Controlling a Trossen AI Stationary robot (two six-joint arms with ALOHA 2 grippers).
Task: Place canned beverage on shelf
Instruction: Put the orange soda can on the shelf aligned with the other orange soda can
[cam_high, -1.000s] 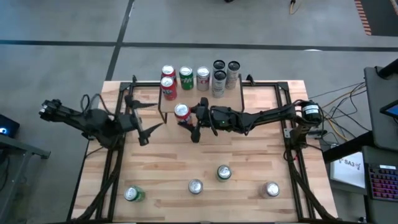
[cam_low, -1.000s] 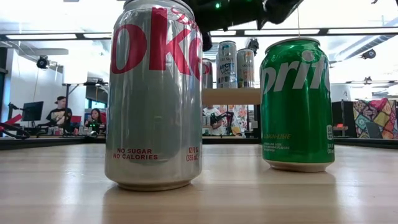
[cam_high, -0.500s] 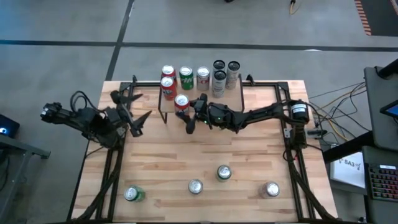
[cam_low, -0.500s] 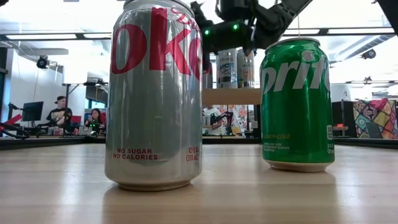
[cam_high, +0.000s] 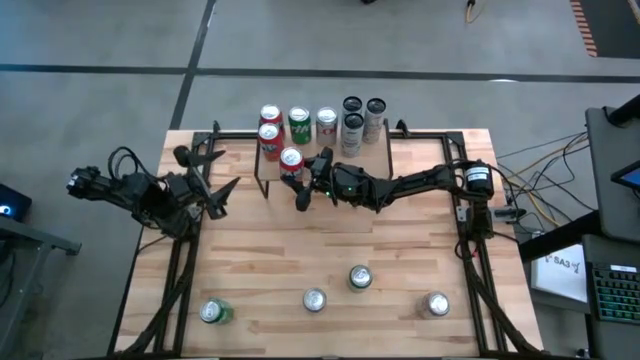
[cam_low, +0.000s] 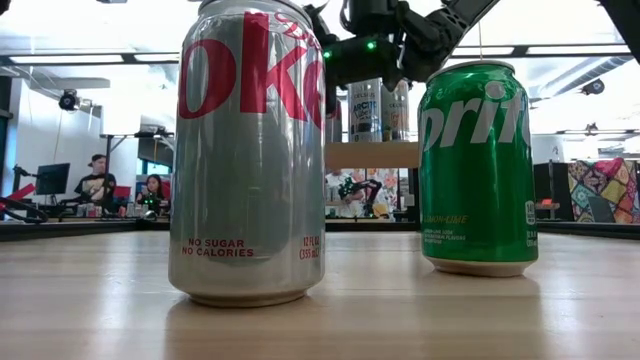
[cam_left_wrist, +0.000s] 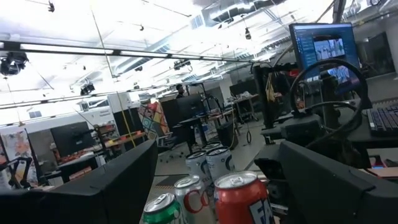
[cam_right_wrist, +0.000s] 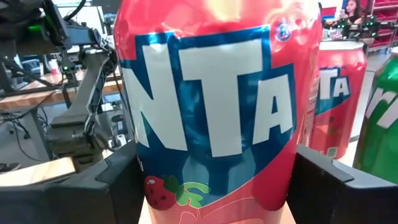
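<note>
Standing along the tabletop's near edge, four cans await their turn: a green can (cam_high: 211, 313) by the left corner, a silver can (cam_high: 314, 299) and a second green can (cam_high: 359, 278) near the middle, another silver can (cam_high: 437, 304) toward the right. Beyond them, bare light-wood planks are seen to the tabletop (cam_high: 420, 250). At the far edge, the shelf (cam_high: 380, 140) carries a row of cans, three dark-topped silver cans (cam_high: 352, 128) at its right end. A red strawberry soda can (cam_high: 291, 160) is held upright over the shelf's front left part by the right gripper (cam_high: 300, 175), fingers clamped on its sides, judged so as to be set beside a like red can (cam_right_wrist: 339, 99). The left gripper (cam_high: 205, 170), fingers spread and empty, is parked by the left edge. Grey floor surrounds; a workshop with monitors and seated people (cam_low: 95, 180) lies behind.
</note>
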